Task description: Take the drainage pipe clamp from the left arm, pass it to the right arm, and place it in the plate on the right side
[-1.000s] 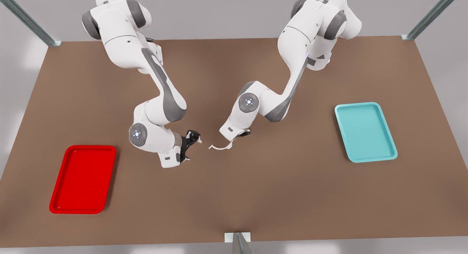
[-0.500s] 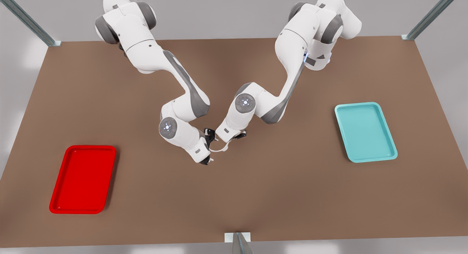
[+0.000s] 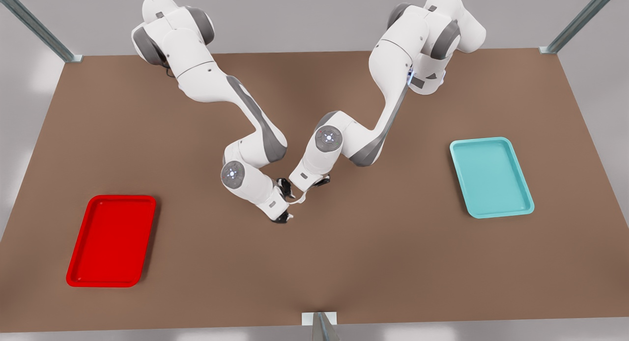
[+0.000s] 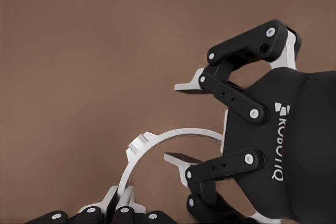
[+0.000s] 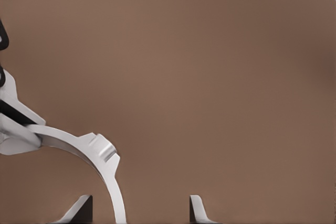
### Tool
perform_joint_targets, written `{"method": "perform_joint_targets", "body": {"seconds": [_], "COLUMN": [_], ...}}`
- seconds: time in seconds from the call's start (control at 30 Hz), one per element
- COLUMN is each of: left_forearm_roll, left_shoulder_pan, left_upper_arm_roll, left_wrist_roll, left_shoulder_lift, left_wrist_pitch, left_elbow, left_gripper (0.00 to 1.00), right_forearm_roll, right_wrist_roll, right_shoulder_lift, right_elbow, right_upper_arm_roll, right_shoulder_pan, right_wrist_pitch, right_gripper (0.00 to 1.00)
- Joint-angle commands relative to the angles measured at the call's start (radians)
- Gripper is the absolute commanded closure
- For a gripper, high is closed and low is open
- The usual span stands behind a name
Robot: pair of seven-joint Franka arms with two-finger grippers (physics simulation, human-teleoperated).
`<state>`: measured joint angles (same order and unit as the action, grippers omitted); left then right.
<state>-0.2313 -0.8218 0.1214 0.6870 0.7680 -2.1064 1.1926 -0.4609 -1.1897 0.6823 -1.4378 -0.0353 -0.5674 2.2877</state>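
Since half a second ago my right arm has slid a little further toward the frame's centre in the front view, and its right end effector now brackets the free end of the drainage pipe clamp. The left arm has barely shifted.

The plate lies at the lower left of the front view and the teal tray at the middle right. The clamp is in neither; it hangs above the surface at mid-frame, well apart from both.

The left end effector holds the clamp. In the left wrist view its fingers are pinched on one flared end, at the bottom edge. From there the clamp arches up and over toward the frame's right, into the gap of the right end effector. In the front view its long axis runs roughly left to right between the two end effectors.

The right end effector is spread wide in its own wrist view. The clamp passes between the fingertips, nearer one than the other — I cannot tell whether it touches. The left end effector grips the far end at that frame's left edge.

The two wrists crowd each other at mid-frame — the rest of the surface around them is plain brown.
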Motion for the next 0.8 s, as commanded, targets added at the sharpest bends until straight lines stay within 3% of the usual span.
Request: {"method": "perform_joint_targets", "body": {"seconds": [0.0,0.07,0.1,0.13,0.17,0.3,0.4,0.47,0.6,0.63,0.67,0.77], "left_forearm_roll": [-0.002,-0.003,-0.002,-0.002,-0.002,0.006,0.02,0.05,0.204,0.208,0.208,0.202], "left_shoulder_pan": [0.0,0.0,0.001,0.003,0.003,0.012,0.128,0.289,0.547,0.596,0.598,0.596], "left_upper_arm_roll": [0.0,0.0,0.0,0.0,0.0,0.001,0.004,0.006,0.007,0.007,0.011,0.001], "left_wrist_roll": [0.019,0.017,0.013,0.016,0.017,0.019,-0.073,-0.337,-0.685,-0.786,-0.82,-0.814], "left_shoulder_lift": [-0.001,-0.001,-0.001,-0.001,-0.001,-0.009,-0.118,-0.233,-0.274,-0.308,-0.383,-0.329], "left_wrist_pitch": [-0.001,-0.001,0.0,0.0,0.0,0.023,0.35,0.666,0.861,0.852,0.787,0.796], "left_elbow": [-0.001,0.001,0.001,0.001,0.001,0.001,-0.001,-0.005,-0.099,-0.085,0.036,0.056], "left_gripper": [0.79,0.79,0.55,0.38,0.0,0.0,0.0,0.0,0.0,0.0,0.0,0.0], "right_forearm_roll": [0.001,0.002,0.001,0.001,-0.001,-0.007,-0.007,-0.007,0.004,0.008,0.008,0.028], "right_wrist_roll": [-0.116,-0.116,-0.114,-0.114,-0.113,-0.051,-0.05,-0.057,-0.111,-0.14,-0.214,-0.444], "right_shoulder_lift": [-0.001,-0.001,-0.001,-0.001,0.0,-0.001,0.0,0.003,-0.02,-0.038,-0.047,-0.03], "right_elbow": [0.002,0.005,0.005,0.005,0.008,0.008,0.008,0.002,-0.069,-0.099,-0.107,-0.105], "right_upper_arm_roll": [0.0,0.0,0.0,0.0,0.0,0.0,0.0,-0.005,-0.009,-0.011,-0.011,-0.02], "right_shoulder_pan": [-0.002,0.0,0.0,0.0,0.0,0.008,0.009,0.032,0.182,0.23,0.299,0.458], "right_wrist_pitch": [0.013,0.013,0.013,0.013,0.013,0.013,0.013,0.012,-0.033,-0.059,-0.089,-0.117], "right_gripper": [0.55,0.76,0.79,0.79,0.79,0.79,0.79,0.79,0.79,0.79,0.79,0.79]}}
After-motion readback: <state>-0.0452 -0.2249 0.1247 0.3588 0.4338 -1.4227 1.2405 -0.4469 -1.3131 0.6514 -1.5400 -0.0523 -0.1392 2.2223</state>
